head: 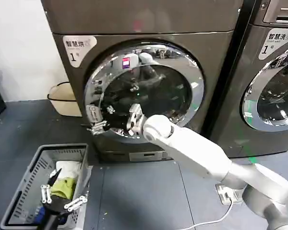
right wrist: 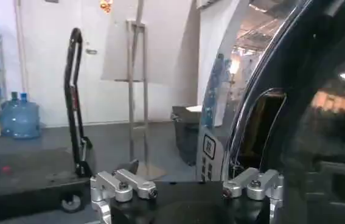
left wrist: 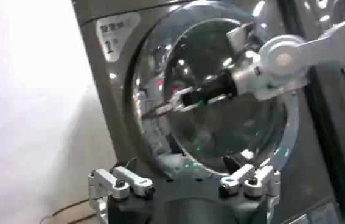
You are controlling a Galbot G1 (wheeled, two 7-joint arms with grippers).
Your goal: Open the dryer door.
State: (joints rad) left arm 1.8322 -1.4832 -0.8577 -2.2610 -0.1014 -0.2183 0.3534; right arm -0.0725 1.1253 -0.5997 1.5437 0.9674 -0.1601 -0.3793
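Note:
The dark grey dryer [head: 134, 19] marked "1" has a round glass door [head: 153, 86] with a chrome rim. My right arm reaches across the door's lower part. Its gripper [head: 97, 126] is at the rim's left edge, by the latch, and it also appears in the left wrist view [left wrist: 160, 109]. In the right wrist view the right gripper [right wrist: 187, 182] stands open, with the door's chrome rim [right wrist: 212, 140] just ahead between the fingers. I cannot tell whether the door is ajar. My left gripper [head: 62, 196] hangs open low on the left, above the basket, facing the door [left wrist: 221, 134].
A grey laundry basket [head: 33, 167] with clothes [head: 67, 179] stands on the floor at front left. A beige basin [head: 62, 98] sits beside the dryer's left side. A second machine [head: 273, 86] stands to the right. A socket and cable [head: 228, 194] lie on the floor.

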